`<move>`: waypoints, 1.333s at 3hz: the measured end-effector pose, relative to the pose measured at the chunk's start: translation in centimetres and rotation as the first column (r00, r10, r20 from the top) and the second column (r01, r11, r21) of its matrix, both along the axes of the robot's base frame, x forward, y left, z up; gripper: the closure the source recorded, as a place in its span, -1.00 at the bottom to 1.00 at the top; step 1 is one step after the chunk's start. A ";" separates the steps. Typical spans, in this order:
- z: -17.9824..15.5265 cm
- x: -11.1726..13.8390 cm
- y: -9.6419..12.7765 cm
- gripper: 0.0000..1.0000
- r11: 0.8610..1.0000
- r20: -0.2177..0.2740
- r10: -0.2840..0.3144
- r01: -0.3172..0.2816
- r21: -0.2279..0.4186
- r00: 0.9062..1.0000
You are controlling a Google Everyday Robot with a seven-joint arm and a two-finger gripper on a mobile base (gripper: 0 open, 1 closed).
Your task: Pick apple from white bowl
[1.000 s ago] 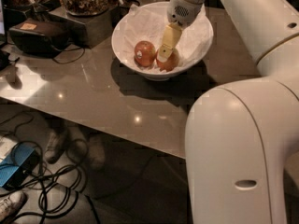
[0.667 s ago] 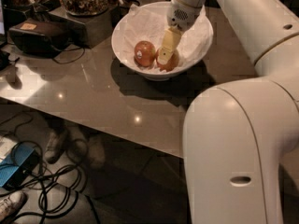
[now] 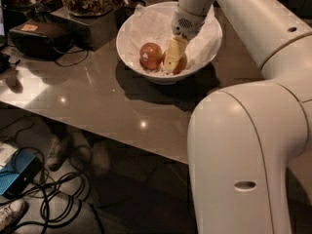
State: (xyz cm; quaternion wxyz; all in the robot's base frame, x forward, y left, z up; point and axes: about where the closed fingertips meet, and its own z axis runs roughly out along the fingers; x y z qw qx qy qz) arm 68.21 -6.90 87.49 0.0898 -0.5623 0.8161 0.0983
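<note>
Apple to pick is the paler orange-red one. It sits low in the white bowl, right of centre, half hidden by the gripper.

- Arm: the big white links fill the counter's right end, and the wrist drops steeply into the bowl from the far side. My guess is a top-down approach to clear the sloped wall.
- Counter: dark and glossy. The bowl stands near the far edge, well back from the near edge. A black box sits toward the far-left corner, well apart.
- Paper: crumpled white lining, probably what stops the fruit rolling.
- Gripper: down inside the bowl, touching or right over the target and covering its left half. Can't tell whether it has clamped or is only straddling.
- Second apple: darker red with a pale sticker, just left of the gripper and clear of it. Not the target.

Judgement: it's at the grasp step, not lifted yet. The main risk is nudging the neighbouring fruit.
</note>
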 end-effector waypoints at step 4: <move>-1.5 0.0 0.4 0.93 1.000 -0.027 0.019 -0.019 -0.004 0.999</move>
